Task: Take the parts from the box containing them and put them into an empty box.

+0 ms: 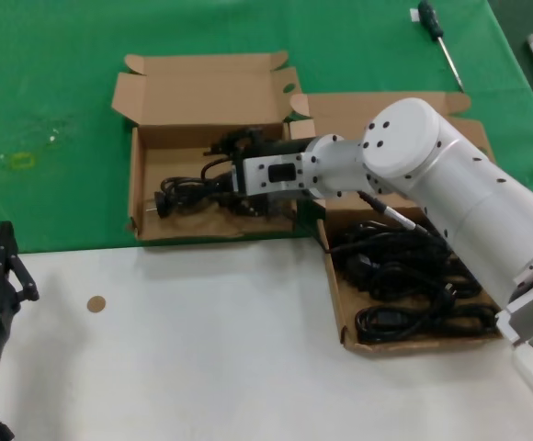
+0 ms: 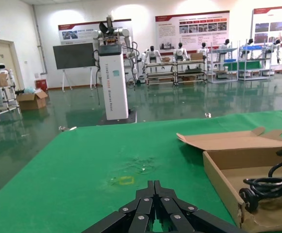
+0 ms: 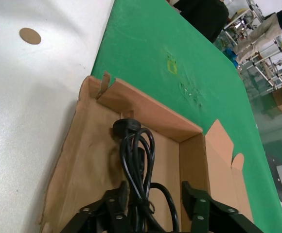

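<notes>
Right pincer [image 1: 239, 175], head view: reached across into the small box [image 1: 147, 225], with a cord [image 1: 182, 188] lying on that box's floor at its tip. More cords [image 1: 404, 276] lie coiled in the wide box [image 1: 340, 308] to the right, which straddles the green and white parts of the surface [image 1: 184, 349]. A screwdriver [image 1: 439, 41] lies at the far edge. Left pincer [image 1: 0, 266] is parked at the near left. Left wrist view: left pincer [image 2: 153, 213] fingers meet at one tip, holding nothing; the small box [image 2: 221, 179] lies just beyond. Right wrist view: right pincer [image 3: 153, 206] fingers [image 3: 194, 204] stand apart either side of the cord [image 3: 136, 160], whose plug [image 3: 126, 127] rests on the box floor; whether they touch it cannot be told.
</notes>
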Tool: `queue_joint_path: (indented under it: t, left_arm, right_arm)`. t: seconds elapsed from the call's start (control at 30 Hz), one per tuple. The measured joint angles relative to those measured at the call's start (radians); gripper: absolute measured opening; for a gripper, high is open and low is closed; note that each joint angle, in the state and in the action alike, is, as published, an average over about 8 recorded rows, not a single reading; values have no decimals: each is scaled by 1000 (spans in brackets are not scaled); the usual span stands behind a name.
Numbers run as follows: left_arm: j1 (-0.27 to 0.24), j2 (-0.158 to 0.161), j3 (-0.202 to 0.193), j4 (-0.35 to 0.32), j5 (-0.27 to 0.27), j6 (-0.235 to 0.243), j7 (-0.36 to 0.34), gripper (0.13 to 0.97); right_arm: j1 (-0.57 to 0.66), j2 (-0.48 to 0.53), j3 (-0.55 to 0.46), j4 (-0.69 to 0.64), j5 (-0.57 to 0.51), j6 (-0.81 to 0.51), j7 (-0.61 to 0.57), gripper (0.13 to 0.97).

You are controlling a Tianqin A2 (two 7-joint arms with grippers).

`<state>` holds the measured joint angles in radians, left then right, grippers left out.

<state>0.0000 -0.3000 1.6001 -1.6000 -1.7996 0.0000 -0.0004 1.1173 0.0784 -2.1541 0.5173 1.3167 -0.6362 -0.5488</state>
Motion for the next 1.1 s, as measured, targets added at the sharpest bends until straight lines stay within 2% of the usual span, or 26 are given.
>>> queue_joint_path:
  t: [0.07,0.33,0.47,0.5,0.73,0.93,1.1]
  left_arm:
    - [0,0,0,0,0,0,0,152]
    - [0,0,0,0,0,0,0,152]
    - [0,0,0,0,0,0,0,152]
    - [0,0,0,0,0,0,0,152]
    - [0,0,0,0,0,0,0,152]
    - [0,0,0,0,0,0,0,152]
    - [0,0,0,0,0,0,0,152]
  right_arm:
    - [0,-3,1,-2,2,2,-4,366]
    - [2,-7,4,-5,6,6,-5,548]
    - [-3,-1,0,11,0,6,12,548]
    - [-6,2,-1,20,-3,6,18,574]
    - [-48,46,-19,134,-37,-8,96,756]
    - [-96,95,-29,266,-67,-28,169,842]
    - [-110,110,-30,306,-72,-33,188,902]
